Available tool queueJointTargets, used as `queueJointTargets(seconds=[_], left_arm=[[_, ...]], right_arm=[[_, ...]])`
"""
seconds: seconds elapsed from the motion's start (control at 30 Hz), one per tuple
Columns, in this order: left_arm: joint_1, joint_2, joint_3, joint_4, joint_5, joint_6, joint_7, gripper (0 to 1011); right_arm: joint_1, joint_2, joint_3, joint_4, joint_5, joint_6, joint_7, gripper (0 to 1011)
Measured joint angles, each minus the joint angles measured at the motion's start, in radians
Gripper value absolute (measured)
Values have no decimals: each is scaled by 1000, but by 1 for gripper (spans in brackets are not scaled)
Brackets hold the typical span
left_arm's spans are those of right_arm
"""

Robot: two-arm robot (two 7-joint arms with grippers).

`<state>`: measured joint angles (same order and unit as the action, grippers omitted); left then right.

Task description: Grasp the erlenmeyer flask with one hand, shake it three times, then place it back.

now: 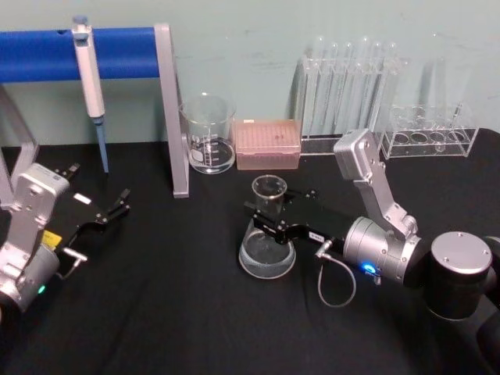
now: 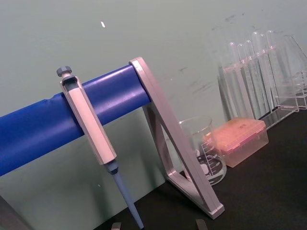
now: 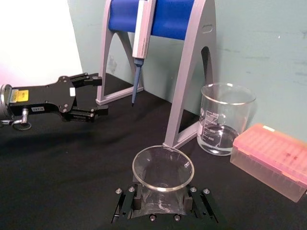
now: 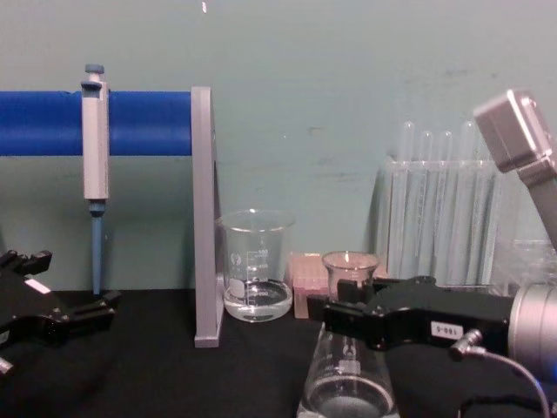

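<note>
On the black table (image 1: 156, 312), erlenmeyer flask (image 1: 267, 254) upright, mouth upward, neck pinched by the right tool (image 1: 264, 217).

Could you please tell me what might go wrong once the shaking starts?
1. The right end effector grips the erlenmeyer flask only at its smooth, narrow neck; hard shaking could let the glass slip or tilt.
2. The beaker and the stand's grey post are close behind; a wide swing might strike them.
3. The flask's mouth is open, so any liquid inside could splash out.
The left end effector sits idle at far left.
</note>
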<state>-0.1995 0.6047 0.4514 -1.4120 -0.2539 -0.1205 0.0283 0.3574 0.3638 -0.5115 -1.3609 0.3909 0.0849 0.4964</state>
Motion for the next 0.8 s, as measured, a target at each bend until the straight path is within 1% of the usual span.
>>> queueJointTargets(seconds=[0.2, 0.8], left_arm=[[0, 0, 0, 0, 0, 0, 0, 1001], [0, 0, 0, 0, 0, 0, 0, 1001]], right_arm=[[0, -3, -4, 10, -5, 1, 3, 451], [-4, -6, -2, 12, -9, -4, 1, 451]])
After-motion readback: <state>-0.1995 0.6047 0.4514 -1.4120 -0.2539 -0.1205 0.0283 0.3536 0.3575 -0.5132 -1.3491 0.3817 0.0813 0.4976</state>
